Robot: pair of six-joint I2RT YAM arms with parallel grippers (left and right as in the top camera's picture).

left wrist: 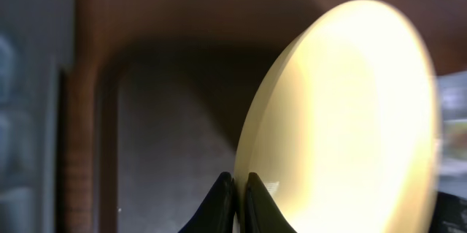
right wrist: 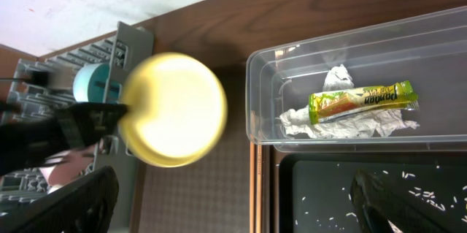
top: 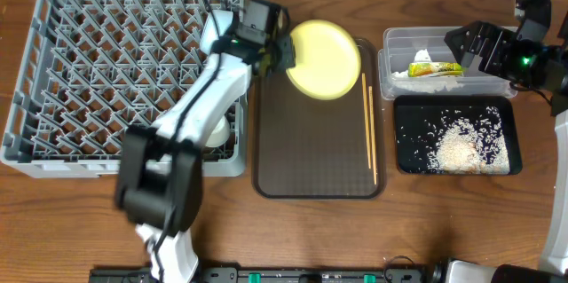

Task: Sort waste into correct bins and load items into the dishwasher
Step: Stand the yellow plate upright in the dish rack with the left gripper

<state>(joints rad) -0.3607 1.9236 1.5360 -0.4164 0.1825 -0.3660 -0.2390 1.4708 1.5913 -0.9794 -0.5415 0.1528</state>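
My left gripper [top: 277,52] is shut on the rim of the round yellow plate [top: 324,59], holding it tilted over the far end of the brown tray, beside the grey dish rack [top: 106,70]. In the left wrist view the left gripper [left wrist: 239,188] pinches the plate [left wrist: 350,109] edge. The right gripper [top: 463,46] hangs open and empty over the clear tub [top: 388,61], where the green-and-yellow wrapper [right wrist: 363,100] lies on crumpled white paper [right wrist: 328,121]. Rice [top: 461,145] covers the black tray [top: 404,163]. Two chopsticks [top: 368,123] lie on the brown tray's right side.
The brown serving tray [top: 311,150] sits between the rack and the bins. A pale blue bowl [right wrist: 91,83] stands in the rack's far right corner, and a white bowl [top: 217,132] shows partly under my left arm. The rack's grid of upright pegs fills the table's left side.
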